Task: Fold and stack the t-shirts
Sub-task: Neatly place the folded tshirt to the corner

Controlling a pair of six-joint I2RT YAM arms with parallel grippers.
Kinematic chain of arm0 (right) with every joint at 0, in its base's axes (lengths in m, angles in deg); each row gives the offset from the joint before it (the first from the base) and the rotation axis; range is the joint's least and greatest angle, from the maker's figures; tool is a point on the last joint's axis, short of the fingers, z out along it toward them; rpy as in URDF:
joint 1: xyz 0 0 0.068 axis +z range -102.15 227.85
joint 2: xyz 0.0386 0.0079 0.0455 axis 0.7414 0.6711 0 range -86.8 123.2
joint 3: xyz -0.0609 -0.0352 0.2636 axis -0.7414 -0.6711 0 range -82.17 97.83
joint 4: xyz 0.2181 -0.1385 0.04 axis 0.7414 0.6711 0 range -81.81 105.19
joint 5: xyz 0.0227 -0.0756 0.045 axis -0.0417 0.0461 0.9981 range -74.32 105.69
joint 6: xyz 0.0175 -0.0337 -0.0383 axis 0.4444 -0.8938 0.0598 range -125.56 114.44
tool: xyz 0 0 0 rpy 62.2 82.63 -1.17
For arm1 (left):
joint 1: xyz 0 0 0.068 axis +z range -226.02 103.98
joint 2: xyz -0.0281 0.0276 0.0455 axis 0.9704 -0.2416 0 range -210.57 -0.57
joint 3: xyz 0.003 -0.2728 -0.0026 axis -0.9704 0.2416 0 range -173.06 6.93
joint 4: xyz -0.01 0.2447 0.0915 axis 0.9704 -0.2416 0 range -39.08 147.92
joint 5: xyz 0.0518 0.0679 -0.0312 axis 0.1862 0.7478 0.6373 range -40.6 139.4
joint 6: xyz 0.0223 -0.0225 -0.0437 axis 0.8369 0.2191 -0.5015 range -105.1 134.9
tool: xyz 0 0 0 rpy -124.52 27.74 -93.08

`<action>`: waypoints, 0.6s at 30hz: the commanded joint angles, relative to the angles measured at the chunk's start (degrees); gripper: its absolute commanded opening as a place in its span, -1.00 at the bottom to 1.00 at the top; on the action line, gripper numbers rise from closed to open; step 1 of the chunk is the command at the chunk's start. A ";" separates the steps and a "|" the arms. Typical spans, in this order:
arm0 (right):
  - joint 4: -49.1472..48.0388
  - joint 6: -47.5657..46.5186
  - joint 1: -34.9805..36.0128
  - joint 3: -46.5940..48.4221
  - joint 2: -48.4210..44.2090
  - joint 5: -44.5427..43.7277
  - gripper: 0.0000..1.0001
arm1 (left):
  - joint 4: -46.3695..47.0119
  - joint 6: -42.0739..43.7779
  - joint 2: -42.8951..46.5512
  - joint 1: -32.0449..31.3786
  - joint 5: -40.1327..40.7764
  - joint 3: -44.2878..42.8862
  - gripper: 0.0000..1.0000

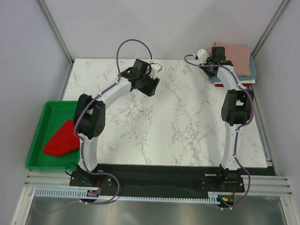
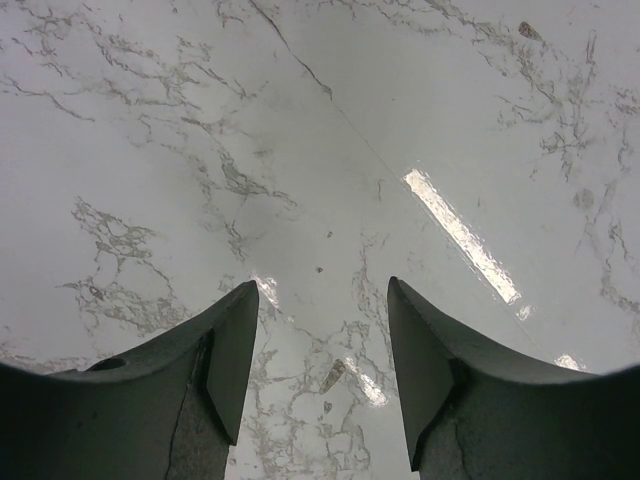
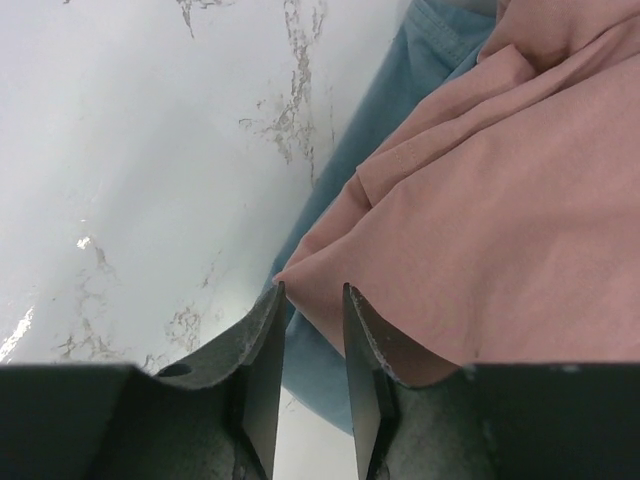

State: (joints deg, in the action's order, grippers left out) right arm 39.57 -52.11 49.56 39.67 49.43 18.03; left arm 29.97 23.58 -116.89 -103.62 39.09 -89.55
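Top external view shows the red t-shirt (image 1: pixel 62 138) lying bunched up in the green tray (image 1: pixel 41 123) at the near left. It is not folded yet. Farther on, the left claw (image 2: pixel 320 290) hangs over the bare table (image 1: pixel 179 128), partly open and holding nothing. At the far right corner the pink t-shirt (image 3: pixel 500 200) lies on the grey-blue t-shirt (image 3: pixel 400 90). The right claw (image 3: pixel 312 290) has its fingers close together at the pink edge. I cannot tell if it pinches it. Four shirts look stacked, and one is left.

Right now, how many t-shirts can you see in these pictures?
5. A red shirt in the green tray, left; a pink shirt on a grey-blue, a white and another red shirt at the far right corner. Others may hide beneath.
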 commanded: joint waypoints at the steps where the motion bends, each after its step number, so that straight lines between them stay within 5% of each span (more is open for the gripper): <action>1: 0.26 0.31 0.04 1.29 -1.84 -0.94 -0.29 | 1.49 1.51 1.09 -0.53 1.08 -1.60 0.25; 13: 0.61 1.02 0.04 3.31 0.36 -1.29 -0.33 | 1.58 1.60 0.65 -0.79 1.43 -1.69 0.25; 18: 0.70 1.02 0.04 4.19 0.97 -1.12 -0.62 | 1.58 1.94 0.74 -1.06 1.69 -1.51 0.25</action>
State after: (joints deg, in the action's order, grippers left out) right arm 40.16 -51.67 49.56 41.12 49.73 17.14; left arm 30.00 23.58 -116.89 -104.18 40.23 -89.55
